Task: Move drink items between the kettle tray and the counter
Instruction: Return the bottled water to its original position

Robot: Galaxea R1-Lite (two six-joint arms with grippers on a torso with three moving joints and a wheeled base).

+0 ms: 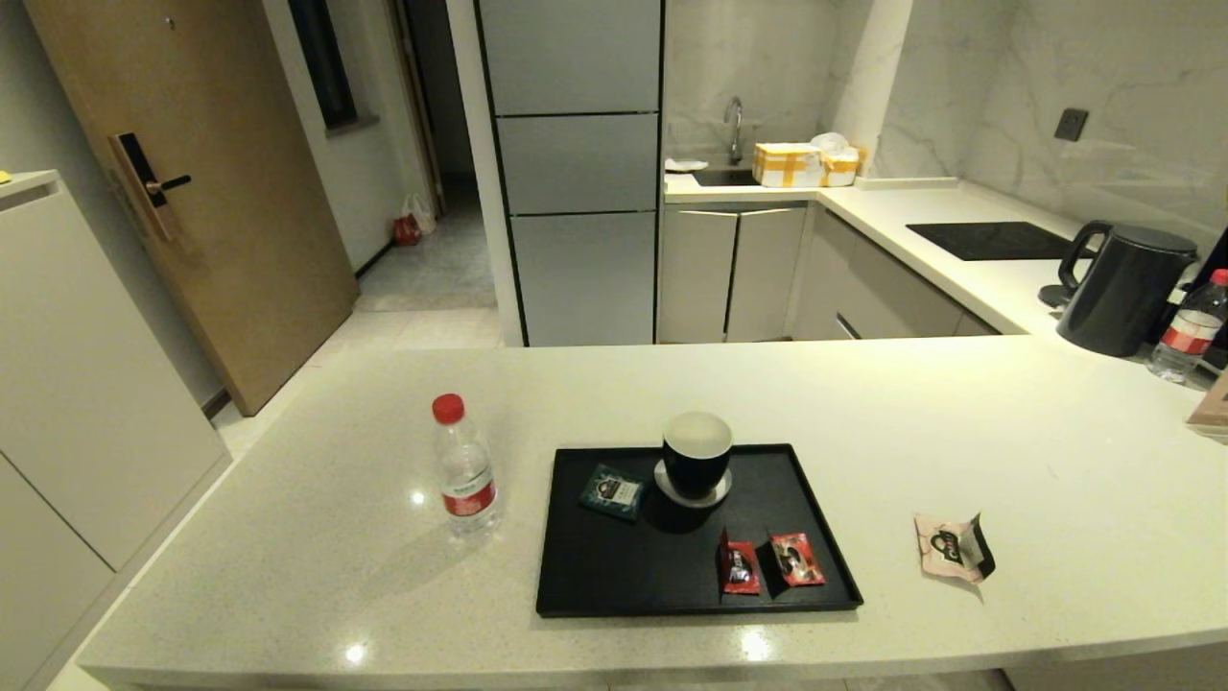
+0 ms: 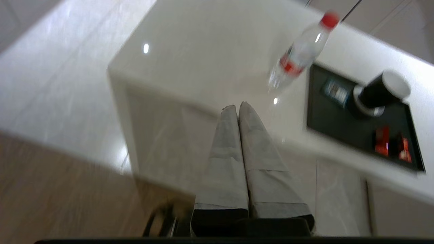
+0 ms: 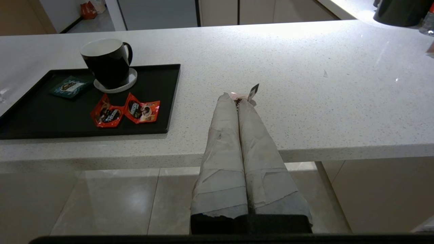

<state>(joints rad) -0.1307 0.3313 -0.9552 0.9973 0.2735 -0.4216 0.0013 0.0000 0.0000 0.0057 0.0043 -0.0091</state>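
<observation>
The clear water bottle (image 1: 464, 465) with red cap stands upright on the counter (image 1: 317, 557), just left of the black kettle tray (image 1: 628, 566). The beige sachet (image 1: 952, 547) lies on the counter right of the tray. Neither gripper appears in the head view. My left gripper (image 2: 237, 106) is shut and empty, held off the counter's near left corner, with the bottle (image 2: 300, 54) farther ahead. My right gripper (image 3: 237, 98) is shut and empty, raised before the counter's front edge. The sachet (image 3: 253, 91) peeks out beyond its tips.
On the tray stand a black cup (image 1: 696, 456) on a coaster, two red sachets (image 1: 767, 562) and a teal sachet (image 1: 611, 491). A black kettle (image 1: 1122, 288), a second bottle (image 1: 1190, 326) and a hob (image 1: 988, 240) are far right.
</observation>
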